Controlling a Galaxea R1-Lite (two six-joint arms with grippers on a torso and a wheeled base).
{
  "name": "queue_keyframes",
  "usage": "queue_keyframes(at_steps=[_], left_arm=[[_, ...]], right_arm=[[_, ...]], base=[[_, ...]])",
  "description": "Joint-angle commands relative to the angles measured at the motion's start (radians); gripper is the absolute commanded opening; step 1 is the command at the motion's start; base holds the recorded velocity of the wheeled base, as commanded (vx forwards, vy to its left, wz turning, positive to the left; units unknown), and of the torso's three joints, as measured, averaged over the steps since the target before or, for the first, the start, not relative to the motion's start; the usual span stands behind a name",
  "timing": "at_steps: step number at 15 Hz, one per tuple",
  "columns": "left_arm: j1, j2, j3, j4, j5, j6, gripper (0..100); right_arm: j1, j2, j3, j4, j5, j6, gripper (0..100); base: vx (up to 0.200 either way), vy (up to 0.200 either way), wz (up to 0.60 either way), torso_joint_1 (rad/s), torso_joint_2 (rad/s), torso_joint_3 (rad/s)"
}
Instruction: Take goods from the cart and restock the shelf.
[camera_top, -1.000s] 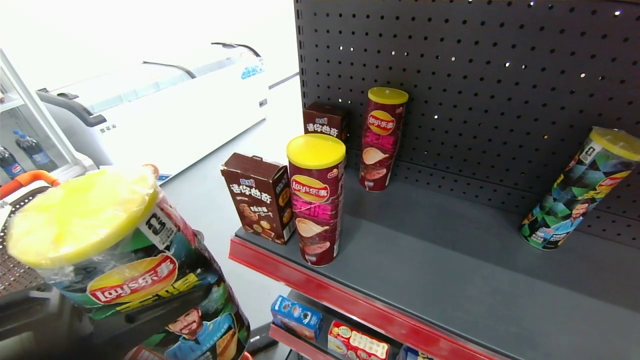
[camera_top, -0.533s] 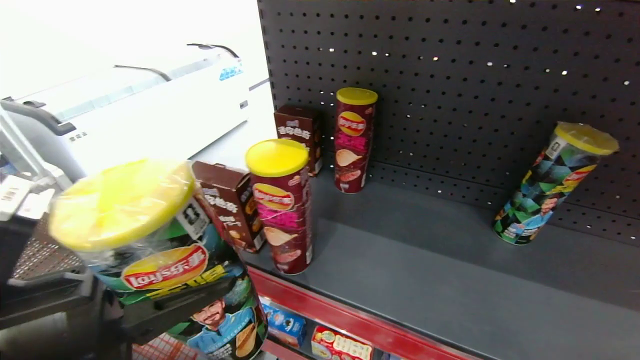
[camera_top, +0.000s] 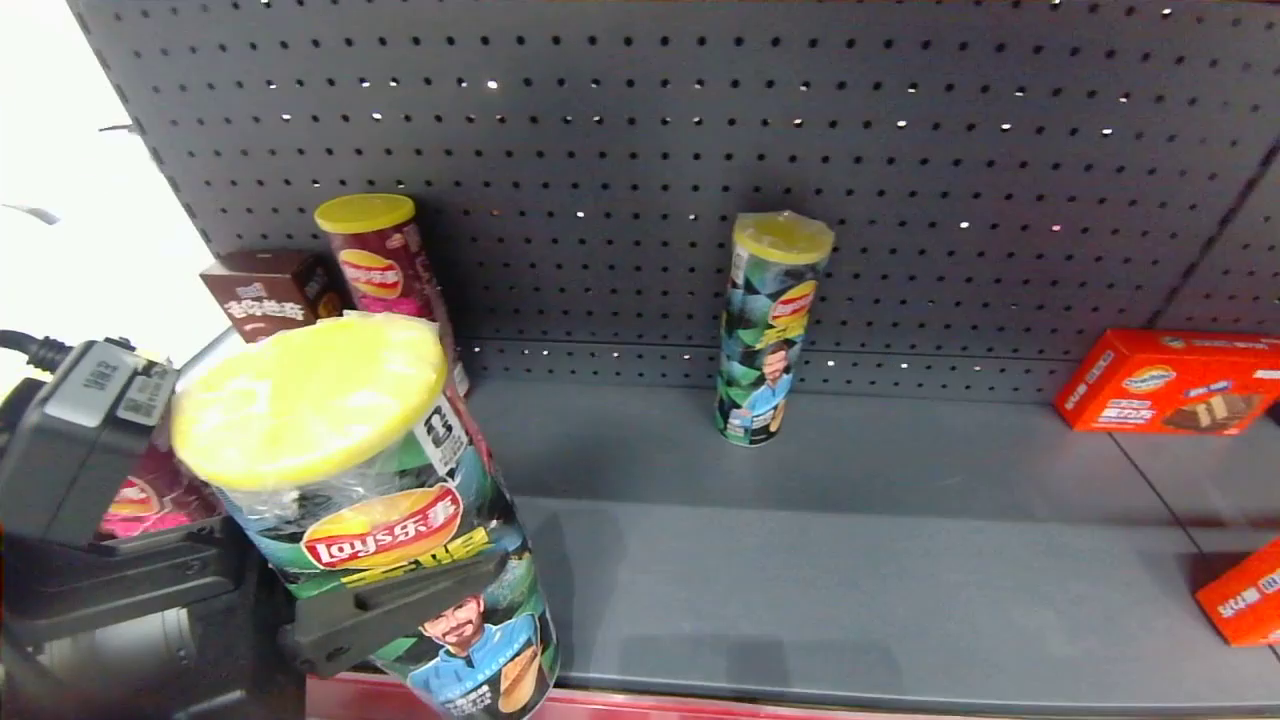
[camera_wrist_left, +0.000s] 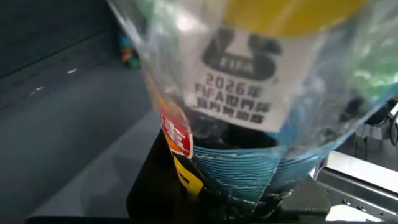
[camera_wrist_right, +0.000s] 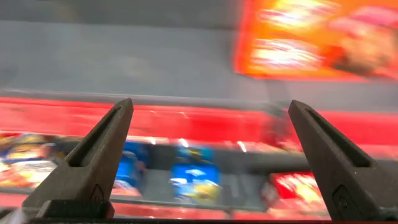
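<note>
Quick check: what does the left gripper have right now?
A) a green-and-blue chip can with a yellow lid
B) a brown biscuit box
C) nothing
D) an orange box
A: the left gripper is clamped on the green-and-blue chip can, in front of the shelf.

Chip can (camera_top: 380, 530): base beyond bottom edge

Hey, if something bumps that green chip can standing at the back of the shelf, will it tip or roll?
The green chip can is tall and narrow on a small base, so a push near its yellow lid would probably topple it. Once down, its round body would likely roll along the flat shelf.
</note>
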Motion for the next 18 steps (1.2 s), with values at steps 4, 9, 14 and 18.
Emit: queue_keyframes(at_steps=[4,9,14,18], left_arm=[[0.008,0.0,0.008,-0.002,0.0,-0.001,0],[0.01,0.0,0.012,-0.002,0.002,-0.001,0],[0.01,-0.005,0.02,0.002,0.0,-0.001,0],[0.01,-0.007,0.023,-0.002,0.0,0.003,0]], right_arm=[[0.0,0.001,0.0,0.0,0.001,0.0,100],[0.001,0.001,0.0,0.0,0.001,-0.001,100],[0.0,0.001,0.0,0.0,0.001,-0.001,100],[0.001,0.001,0.0,0.0,0.001,-0.001,100]], base=[[0.0,0.0,0.0,0.0,0.0,0.0],[0.0,0.0,-0.12,0.0,0.0,0.0],[0.0,0.0,0.0,0.0,0.0,0.0],[0.0,0.0,0.0,0.0,0.0,0.0]])
